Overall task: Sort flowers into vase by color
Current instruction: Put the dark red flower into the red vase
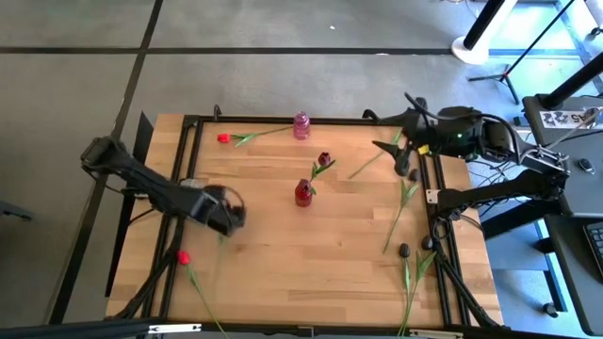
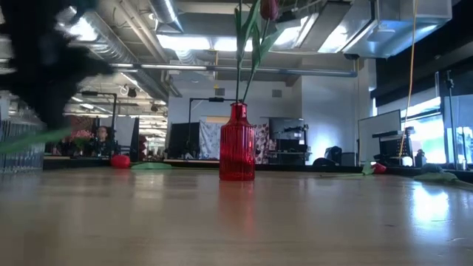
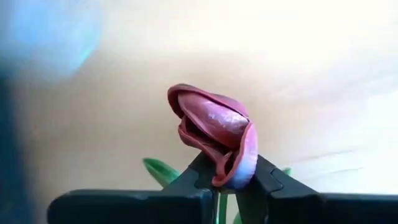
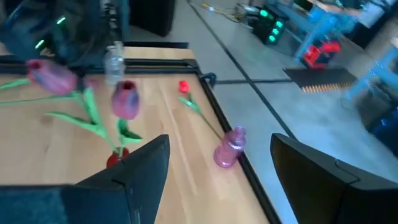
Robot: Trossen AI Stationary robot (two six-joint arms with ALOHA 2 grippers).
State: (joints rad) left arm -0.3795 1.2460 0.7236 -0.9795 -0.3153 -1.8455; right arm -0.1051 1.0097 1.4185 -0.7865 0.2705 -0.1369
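My left gripper (image 1: 226, 211) hangs over the table's left half, shut on a reddish tulip (image 3: 214, 134). The tulip's head stands out past the fingertips (image 3: 230, 177) in the left wrist view. A red vase (image 1: 302, 194) at mid-table holds a dark maroon tulip (image 1: 324, 160) by its stem. A pink vase (image 1: 301, 124) stands at the far edge. My right gripper (image 1: 391, 147) is raised at the far right, open and touching nothing, and looks toward both vases (image 4: 229, 148). My left gripper pinches the tulip between its two fingers right at the base of the head (image 3: 225, 182), where the stem begins. The fingers point steeply down. The stem and a green leaf (image 3: 163, 171) run back behind them. In the low view a green blur (image 2: 29, 139) below the arm is off the tabletop.
A red tulip (image 1: 183, 256) lies near the left front corner, its stem running toward the front edge. Another red one (image 1: 223, 138) lies at the far left. Several dark tulips (image 1: 403, 212) lie along the right side. A black rail frame (image 1: 193, 127) borders the tabletop.
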